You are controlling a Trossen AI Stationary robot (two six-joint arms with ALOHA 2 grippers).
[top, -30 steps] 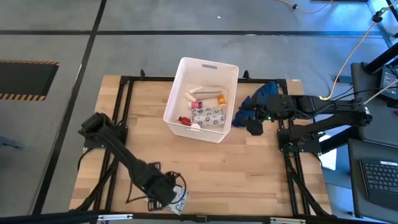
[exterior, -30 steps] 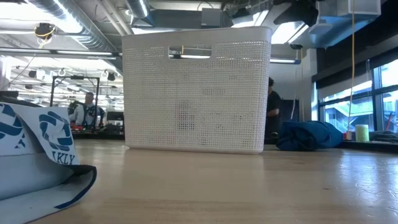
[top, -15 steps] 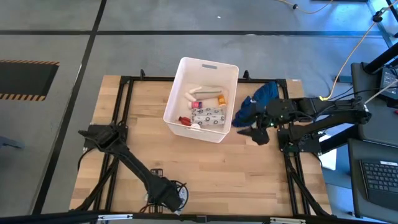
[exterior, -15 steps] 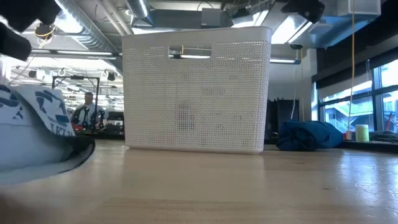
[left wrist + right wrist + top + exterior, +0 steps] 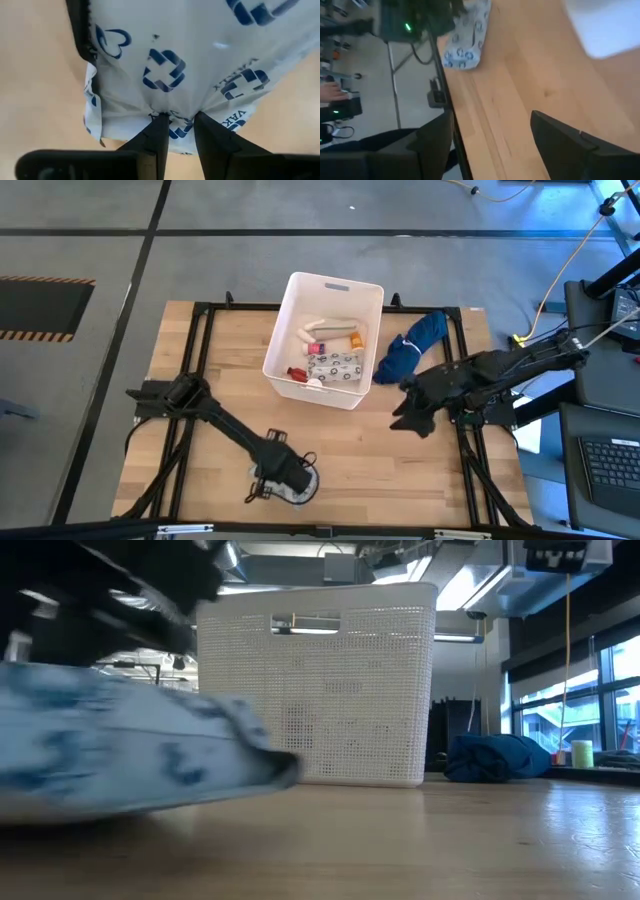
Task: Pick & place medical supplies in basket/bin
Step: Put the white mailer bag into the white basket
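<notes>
My left gripper point(image 5: 284, 476) is near the table's near edge, shut on a white soft packet with blue crosses point(image 5: 303, 487) point(image 5: 175, 65). The packet shows as a blur close to the low camera point(image 5: 130, 755) and beside the left arm in the right wrist view point(image 5: 465, 42). The white tub point(image 5: 335, 281) point(image 5: 315, 680) stands at the table's middle far side. It holds a beige roll point(image 5: 325, 327), a dotted packet point(image 5: 335, 365) and a red vial point(image 5: 297, 373). My right gripper point(image 5: 410, 416) point(image 5: 495, 145) is open over bare wood, right of the tub. My left gripper pinches a gathered fold of the packet point(image 5: 172, 116) between its two fingertips point(image 5: 159, 125), coming from above. The packet spreads out below the fingers. I cannot tell whether its underside rests on the table.
A dark blue cloth bundle point(image 5: 412, 345) point(image 5: 495, 758) lies right of the tub, just beyond my right gripper. Black frame rails point(image 5: 462, 430) run along the table's sides. Bare wood point(image 5: 360, 460) lies between the two grippers.
My left gripper has come down and closed on the packet; the packet now reaches farther across the low camera's view. My right gripper has moved away from the blue bundle toward the table's near edge.
</notes>
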